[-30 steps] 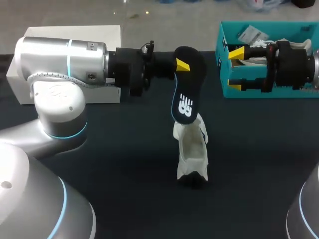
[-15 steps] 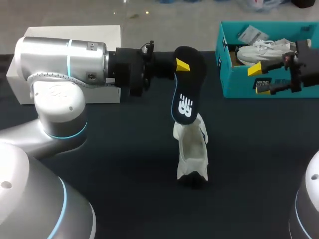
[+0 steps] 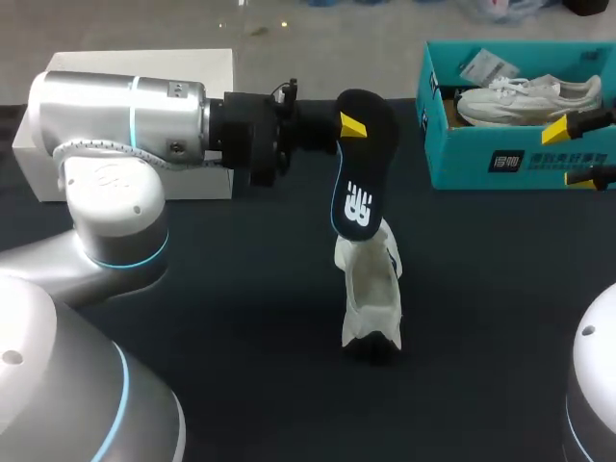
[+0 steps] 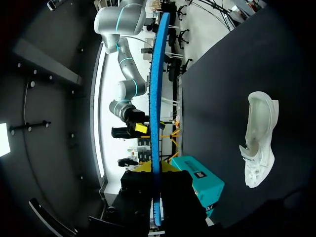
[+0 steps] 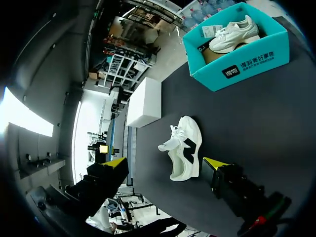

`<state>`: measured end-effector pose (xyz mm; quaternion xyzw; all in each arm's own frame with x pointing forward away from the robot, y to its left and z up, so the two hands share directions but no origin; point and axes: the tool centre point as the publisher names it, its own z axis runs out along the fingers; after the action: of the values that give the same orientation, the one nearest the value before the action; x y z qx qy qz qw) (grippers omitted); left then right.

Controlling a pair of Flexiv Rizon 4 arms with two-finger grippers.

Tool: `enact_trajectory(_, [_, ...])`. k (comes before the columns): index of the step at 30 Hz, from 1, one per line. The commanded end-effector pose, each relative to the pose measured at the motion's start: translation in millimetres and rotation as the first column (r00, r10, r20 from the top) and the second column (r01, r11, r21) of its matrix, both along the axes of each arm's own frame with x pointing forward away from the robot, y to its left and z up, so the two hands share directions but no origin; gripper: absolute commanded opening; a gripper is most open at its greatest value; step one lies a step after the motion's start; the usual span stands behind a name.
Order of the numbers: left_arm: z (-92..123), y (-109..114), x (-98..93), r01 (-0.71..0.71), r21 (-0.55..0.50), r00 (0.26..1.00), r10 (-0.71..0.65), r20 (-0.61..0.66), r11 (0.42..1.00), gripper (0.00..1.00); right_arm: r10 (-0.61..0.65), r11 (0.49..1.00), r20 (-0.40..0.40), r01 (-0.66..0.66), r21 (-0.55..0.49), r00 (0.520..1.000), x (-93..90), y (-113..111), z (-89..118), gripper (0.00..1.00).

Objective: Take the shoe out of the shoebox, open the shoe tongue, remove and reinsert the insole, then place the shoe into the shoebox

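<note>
- Your left jaws are closed on the insole (image 3: 358, 183), one yellow fingertip (image 3: 353, 125) pressed against its upper end. It hangs in the air with its printed face towards the head camera. In the left wrist view the insole (image 4: 155, 98) runs edge-on straight out from the jaws.
- The shoe (image 3: 371, 289) stands in the middle of the table (image 3: 241, 289), upright on its sole. From the left wrist the shoe (image 4: 259, 143) sits off to one side of the insole, so I judge the two are not yet lined up.
- Your right jaws are open and hold nothing. Their yellow fingertips (image 3: 558, 129) show at the head view's right edge, in front of the teal shoebox (image 3: 462, 168), well apart from the shoe. A second shoe (image 3: 525, 96) rests inside that box; leave it alone.
- The step in hand looks like putting the insole back in. First bring the right jaws over to steady the shoe (image 5: 183, 147), because a light shoe is likely to slide or tip when pushed.
- Hold the shoe at the heel or collar, not over the opening, and keep the tongue clear of the mouth.
- Turn the insole so its free end points at the opening and its length follows the shoe's length. Feed that end in at a shallow angle towards the toe.
- Push slowly. The insole is thin and will probably buckle if its tip catches on the lining.
- Let go only once the gripped end sits down inside the heel.
</note>
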<state>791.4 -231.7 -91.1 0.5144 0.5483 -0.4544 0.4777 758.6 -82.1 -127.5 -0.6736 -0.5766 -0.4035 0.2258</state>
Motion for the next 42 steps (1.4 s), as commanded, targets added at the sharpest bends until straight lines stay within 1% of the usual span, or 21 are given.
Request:
enact_trajectory(1, [0,-1,-0.5,-0.003,0.002,1.000,0.003,0.001,1.000,0.00,-0.061,0.997,-0.003,0.061,-0.039,0.998,-8.9,-2,3,1.00])
enact_trajectory(14, [0,-1,-0.5,-0.003,0.002,1.000,0.003,0.001,1.000,0.00,-0.061,0.997,-0.003,0.061,-0.039,0.998,-8.9,-2,3,1.00])
enact_trajectory(15, [1,-2,-5.0,-0.006,-0.057,0.996,0.001,-0.085,0.998,0.00,-0.061,0.997,-0.003,0.061,-0.039,0.998,-8.9,-2,3,1.00])
enact_trajectory(18, [-4,-1,-16.2,-0.013,-0.073,0.974,-0.004,-0.228,0.997,0.00,-0.061,0.997,-0.003,0.061,-0.039,0.998,-8.9,-2,3,1.00])
enact_trajectory(21, [-12,4,-33.3,-0.006,-0.110,0.920,-0.037,-0.389,0.994,0.00,-0.061,0.997,-0.003,0.061,-0.039,0.998,-8.9,-2,3,1.00])
enact_trajectory(23, [-17,8,-42.6,-0.006,-0.090,0.890,-0.036,-0.455,0.996,0.00,-0.061,0.997,-0.003,0.061,-0.039,0.998,-8.9,-2,3,1.00])
enact_trajectory(25, [-23,13,-50.8,0.003,-0.053,0.867,-0.029,-0.498,0.999,0.00,-0.061,0.997,-0.003,0.061,-0.039,0.998,-8.9,-2,3,1.00])
enact_trajectory(27, [-26,16,-56.9,0.011,-0.052,0.837,-0.038,-0.546,0.999,0.00,-0.061,0.997,-0.003,0.061,-0.039,0.998,-8.9,-2,3,1.00])
enact_trajectory(28, [-28,19,-60.5,0.012,-0.027,0.830,-0.026,-0.558,1.000,0.00,-0.061,0.997,-0.003,0.061,-0.039,0.998,-8.9,-2,3,1.00])
enact_trajectory(30, [-32,24,-66.3,0.041,-0.013,0.805,-0.041,-0.592,0.999,0.00,-0.061,0.997,-0.003,0.061,-0.039,0.998,-8.9,-2,3,1.00])
enact_trajectory(33, [-41,29,-75.9,0.112,0.029,0.753,-0.066,-0.655,0.993,0.00,-0.061,0.997,-0.003,0.061,-0.039,0.998,-8.9,-2,3,1.00])
enact_trajectory(35, [-49,31,-85.0,0.178,0.061,0.701,-0.083,-0.708,0.982,0.00,-0.061,0.997,-0.003,0.061,-0.039,0.998,-8.9,-2,3,1.00])
enact_trajectory(36, [-51,32,-88.8,0.176,0.058,0.680,-0.079,-0.729,0.983,0.00,-0.061,0.997,-0.003,0.061,-0.039,0.998,-8.9,-2,3,1.00])
enact_trajectory(38, [-53,33,-93.1,0.167,0.016,0.644,-0.097,-0.759,0.986,0.00,-0.061,0.997,-0.003,0.061,-0.039,0.998,-8.9,-2,3,1.00])
enact_trajectory(42, [-53,33,-93.1,0.167,0.016,0.644,-0.097,-0.759,0.986,0.00,-0.061,0.997,-0.003,0.061,-0.039,0.998,-8.9,-2,3,1.00])
